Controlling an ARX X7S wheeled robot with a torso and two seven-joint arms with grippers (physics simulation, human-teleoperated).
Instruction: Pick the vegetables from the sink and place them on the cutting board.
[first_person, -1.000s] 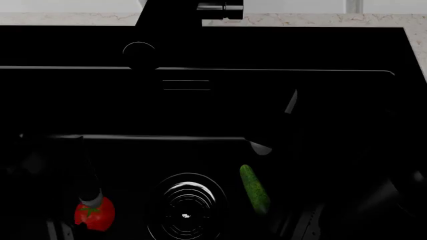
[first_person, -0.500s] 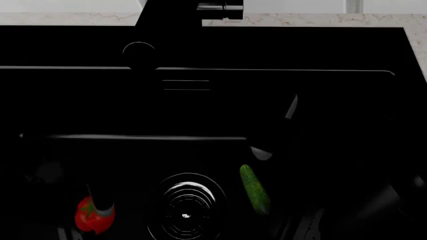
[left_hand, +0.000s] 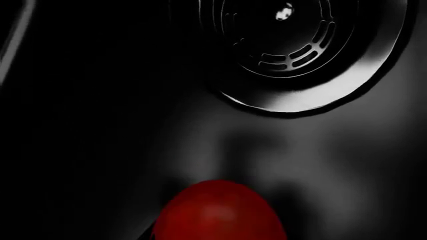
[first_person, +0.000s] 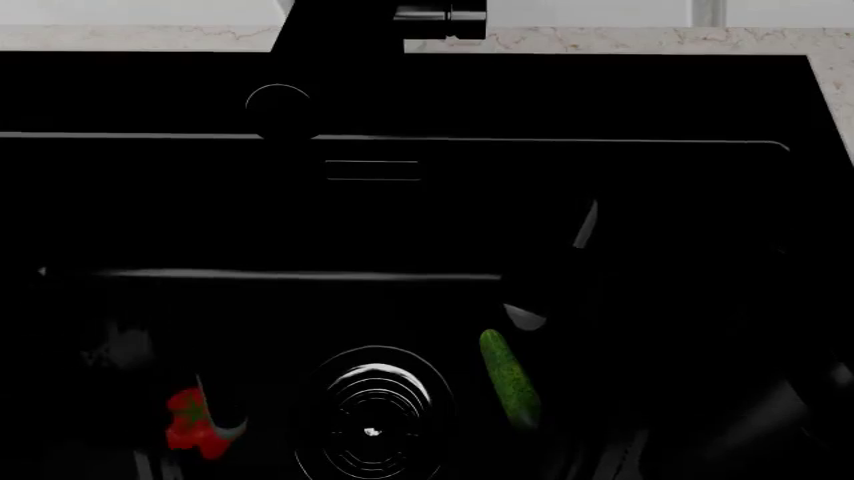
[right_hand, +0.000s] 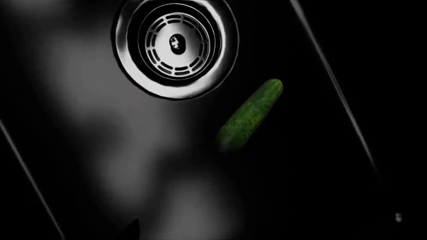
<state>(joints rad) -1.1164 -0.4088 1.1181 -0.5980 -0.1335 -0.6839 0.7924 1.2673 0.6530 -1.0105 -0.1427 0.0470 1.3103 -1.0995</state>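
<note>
Two veg: both in sink (first_person: 747, 200), board unseen.
Tomato (first_person: 191, 422): left of drain (first_person: 374, 408), half hidden by left gripper (first_person: 214, 415); finger state unreadable; may roll off.
Cucumber (first_person: 509, 378): right of drain, untouched; right gripper dimly seen, blind approach risk.

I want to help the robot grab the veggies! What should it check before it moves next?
1. Tomato in the sink: ok, partly hidden by the dark left arm.
2. Left gripper lined up on tomato: cannot tell, fingers too dark.
3. Cucumber free beside the drain: ok, untouched.
4. Right gripper open over cucumber: cannot tell.
5. Cutting board in sight: not ok, no view shows it.
</note>
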